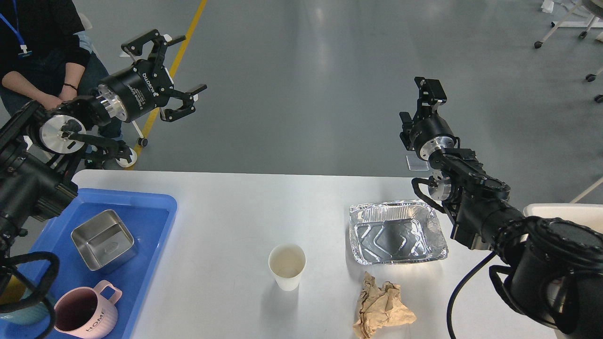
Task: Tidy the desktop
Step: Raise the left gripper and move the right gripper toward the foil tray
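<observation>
The white desktop (235, 207) holds a white paper cup (287, 266) at the front centre, an empty foil tray (395, 231) to its right, and a crumpled brown paper (382, 308) at the front edge. My left gripper (188, 63) is open and empty, raised high beyond the table's back left corner. My right gripper (417, 101) is raised beyond the back edge, above the foil tray. Its fingers stand apart and it holds nothing.
A blue tray (155, 202) at the left holds a steel square container (102, 240) and a pink mug (85, 315). My left arm partly hides a teal mug (14, 313). A cream-white bin (560, 209) stands at the right. A seated person (42, 56) is at the back left.
</observation>
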{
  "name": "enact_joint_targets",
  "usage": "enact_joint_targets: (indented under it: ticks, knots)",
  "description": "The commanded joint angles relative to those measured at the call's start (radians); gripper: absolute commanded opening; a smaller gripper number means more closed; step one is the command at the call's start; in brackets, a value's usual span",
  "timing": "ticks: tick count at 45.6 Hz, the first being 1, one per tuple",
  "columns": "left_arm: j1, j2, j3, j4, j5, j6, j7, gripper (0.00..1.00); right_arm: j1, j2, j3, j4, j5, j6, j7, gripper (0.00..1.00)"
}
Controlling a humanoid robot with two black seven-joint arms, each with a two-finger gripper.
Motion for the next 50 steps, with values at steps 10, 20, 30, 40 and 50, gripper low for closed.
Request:
enact_joint_targets:
  ticks: [10,20,30,40,50]
  knots:
    - [0.256,-0.234,-0.259,0.024,-0.229,0.064,-0.004,1.0,-0.015,0.029,0.0,-0.009,0.0,-0.005,0.002,1.0]
    - [0.294,-0.328,-0.438,0.025,-0.235,0.066,-0.013,1.0,-0.027,0.05,0.0,-0.001,0.003,0.002,0.009,1.0]
    - [0.297,-0.351,-0.457,0.027,-0.232,0.066,-0.015,1.0,-0.027,0.083,-0.024,-0.001,-0.004,0.007,0.015,1.0]
    - [0.3,-0.343,-0.457,0.076,-0.232,0.066,-0.015,1.0,-0.009,0.119,-0.052,0.001,-0.008,-0.002,0.015,1.0]
    - [0.297,-0.343,-0.454,0.081,-0.229,0.072,-0.015,1.0,-0.012,0.118,-0.075,0.008,-0.017,0.063,0.015,1.0]
